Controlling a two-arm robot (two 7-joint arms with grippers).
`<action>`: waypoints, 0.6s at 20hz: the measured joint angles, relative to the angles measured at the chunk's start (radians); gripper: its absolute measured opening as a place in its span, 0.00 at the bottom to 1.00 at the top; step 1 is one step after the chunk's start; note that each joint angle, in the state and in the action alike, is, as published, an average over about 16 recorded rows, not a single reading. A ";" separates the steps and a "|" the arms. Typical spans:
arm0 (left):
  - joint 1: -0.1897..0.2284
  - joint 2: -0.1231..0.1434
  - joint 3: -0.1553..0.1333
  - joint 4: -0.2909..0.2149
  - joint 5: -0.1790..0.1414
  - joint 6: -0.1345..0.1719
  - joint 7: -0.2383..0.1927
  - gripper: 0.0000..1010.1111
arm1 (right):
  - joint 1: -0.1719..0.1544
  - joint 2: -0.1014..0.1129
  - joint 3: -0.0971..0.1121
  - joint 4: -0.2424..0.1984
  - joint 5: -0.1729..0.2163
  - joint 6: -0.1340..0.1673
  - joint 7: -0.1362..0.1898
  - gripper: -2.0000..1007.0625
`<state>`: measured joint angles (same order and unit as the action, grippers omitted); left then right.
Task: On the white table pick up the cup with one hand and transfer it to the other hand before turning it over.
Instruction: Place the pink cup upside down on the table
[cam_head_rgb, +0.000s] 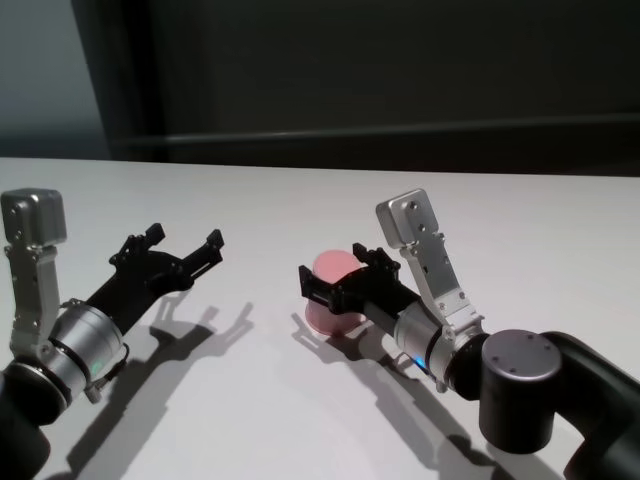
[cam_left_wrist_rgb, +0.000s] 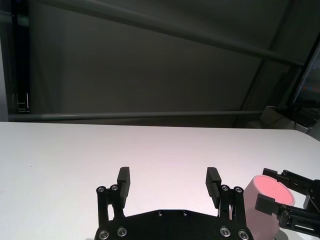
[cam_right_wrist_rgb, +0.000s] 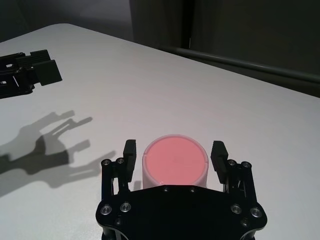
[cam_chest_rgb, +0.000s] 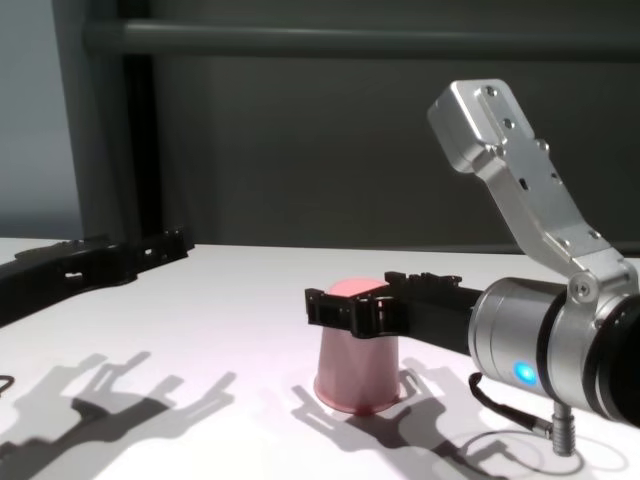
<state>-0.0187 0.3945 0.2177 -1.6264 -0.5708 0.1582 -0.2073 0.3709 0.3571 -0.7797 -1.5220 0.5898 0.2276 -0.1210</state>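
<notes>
The salmon-pink cup (cam_head_rgb: 335, 290) stands on the white table (cam_head_rgb: 300, 200) with its wide rim down and its flat base up. My right gripper (cam_head_rgb: 335, 268) is open around the cup's upper part, one finger on each side with a small gap to the wall, as the right wrist view shows (cam_right_wrist_rgb: 174, 152). The cup also shows in the chest view (cam_chest_rgb: 355, 370) and the left wrist view (cam_left_wrist_rgb: 270, 205). My left gripper (cam_head_rgb: 183, 240) is open and empty, held above the table to the left of the cup, well apart from it.
The table's far edge (cam_head_rgb: 400, 172) runs along a dark wall with a horizontal rail. Shadows of both arms lie on the tabletop. Nothing else stands on the table in view.
</notes>
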 joint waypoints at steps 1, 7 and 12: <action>0.000 0.000 0.000 0.000 0.000 0.000 0.000 0.99 | -0.001 -0.001 0.002 0.000 -0.002 0.000 0.001 0.89; 0.000 0.000 0.000 0.000 0.000 0.000 0.000 0.99 | -0.018 -0.006 0.028 -0.009 -0.004 -0.018 0.014 0.97; 0.000 0.000 0.000 0.000 0.000 0.000 0.000 0.99 | -0.048 -0.007 0.067 -0.024 0.009 -0.063 0.024 0.99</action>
<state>-0.0187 0.3945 0.2177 -1.6264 -0.5707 0.1581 -0.2073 0.3224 0.3501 -0.7132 -1.5463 0.5983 0.1650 -0.0973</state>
